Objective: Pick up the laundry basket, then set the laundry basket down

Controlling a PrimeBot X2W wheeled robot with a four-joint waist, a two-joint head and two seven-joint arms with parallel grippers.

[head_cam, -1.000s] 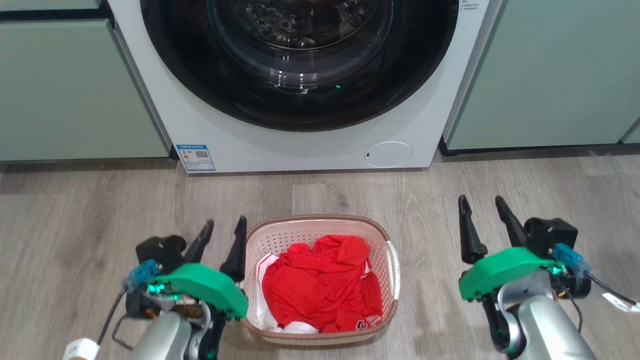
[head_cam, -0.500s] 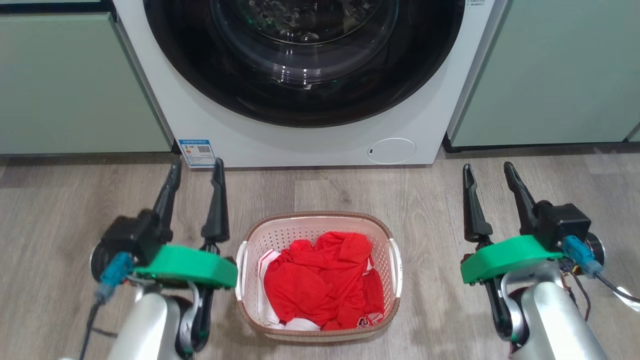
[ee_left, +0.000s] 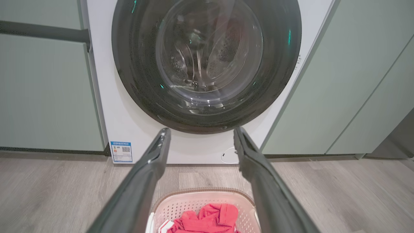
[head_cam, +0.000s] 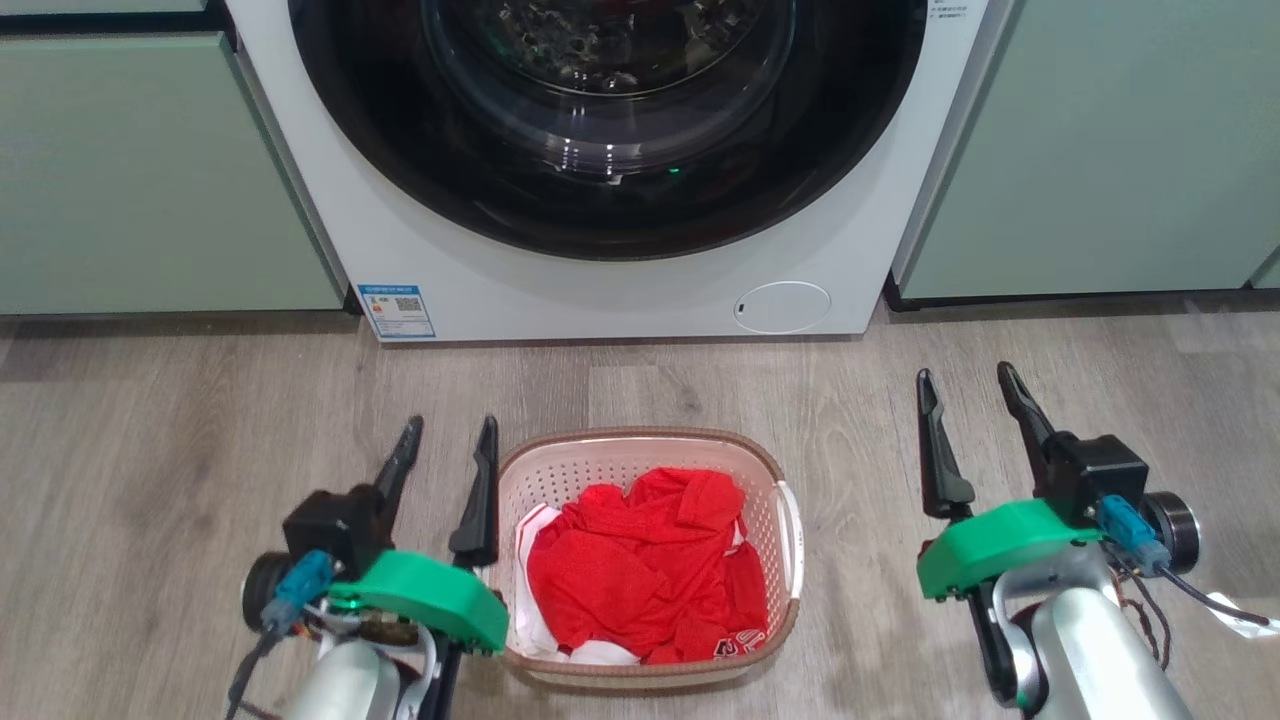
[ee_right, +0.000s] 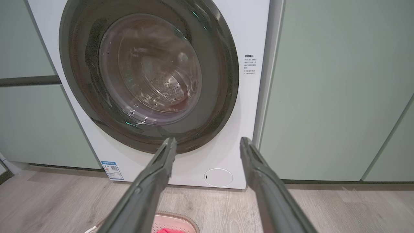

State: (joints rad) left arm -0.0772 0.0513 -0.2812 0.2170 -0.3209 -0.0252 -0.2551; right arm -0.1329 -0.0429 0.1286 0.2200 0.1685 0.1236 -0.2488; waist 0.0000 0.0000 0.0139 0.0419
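The cream laundry basket (head_cam: 770, 478) with a brown rim sits on the wood floor before the washing machine, holding red clothes (head_cam: 645, 565). My left gripper (head_cam: 450, 435) is open beside the basket's left rim, its right finger close against that side; touching cannot be told. My right gripper (head_cam: 965, 385) is open well to the right of the basket, nothing between its fingers. In the left wrist view the basket (ee_left: 200, 200) lies low between the spread fingers (ee_left: 152, 161) of the left gripper (ee_left: 200, 131). The right wrist view catches the basket rim (ee_right: 176, 218) at the bottom, below the open right gripper (ee_right: 207, 140).
A white front-loading washing machine (head_cam: 610, 290) with a shut dark round door stands straight ahead. Pale green cabinets (head_cam: 150, 170) flank it on both sides. Bare wood floor (head_cam: 180, 420) spreads left and right of the basket.
My left gripper has come up slightly and to the right, from out beside the basket to close against its left rim. My right gripper has risen slightly. The basket has stayed put.
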